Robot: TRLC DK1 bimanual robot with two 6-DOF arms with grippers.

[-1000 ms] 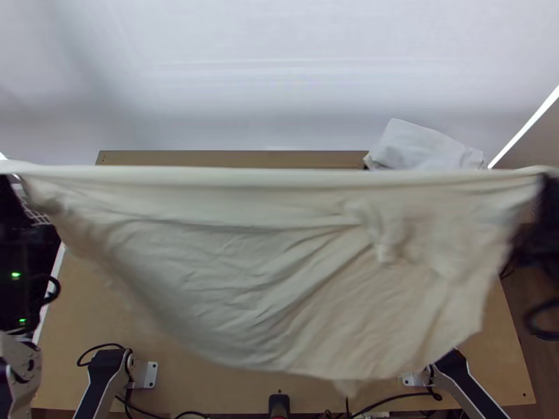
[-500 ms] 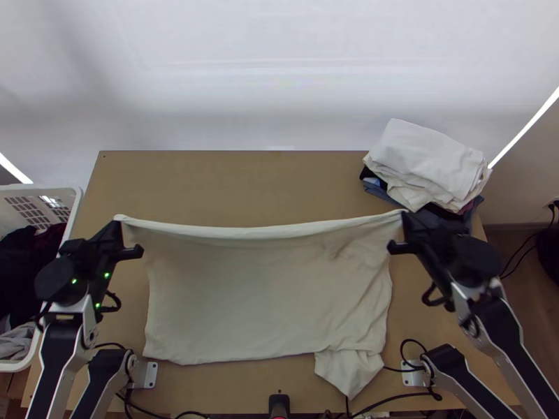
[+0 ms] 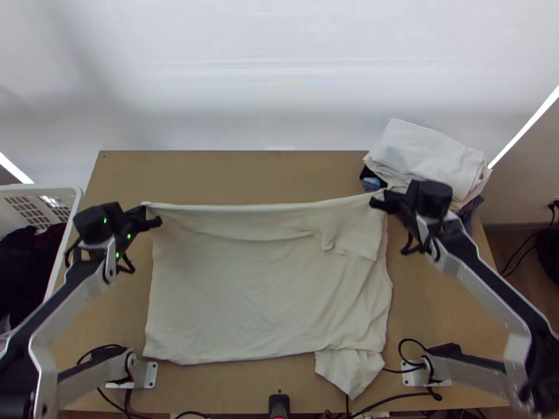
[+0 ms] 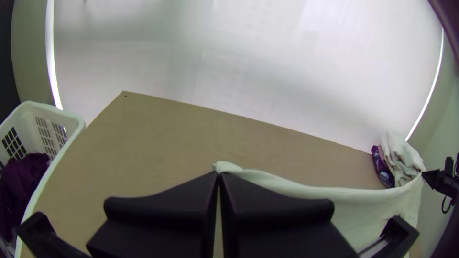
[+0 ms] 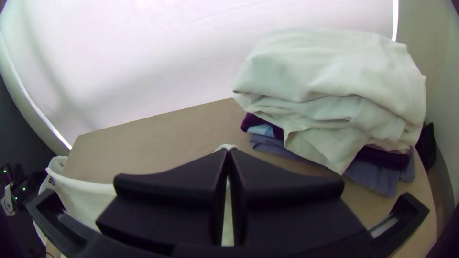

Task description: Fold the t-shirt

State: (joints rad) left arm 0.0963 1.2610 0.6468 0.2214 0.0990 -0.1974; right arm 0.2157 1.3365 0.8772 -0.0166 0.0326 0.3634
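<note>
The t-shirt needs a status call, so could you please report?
Left gripper and right gripper shut on t-shirt's far edge, stretched between them. Rest spread on table. Folded stack close beside right gripper, possible snag.

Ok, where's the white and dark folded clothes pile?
In the top view, that pile lies on the light wooden table's far right corner, near the right black end effector.
</note>
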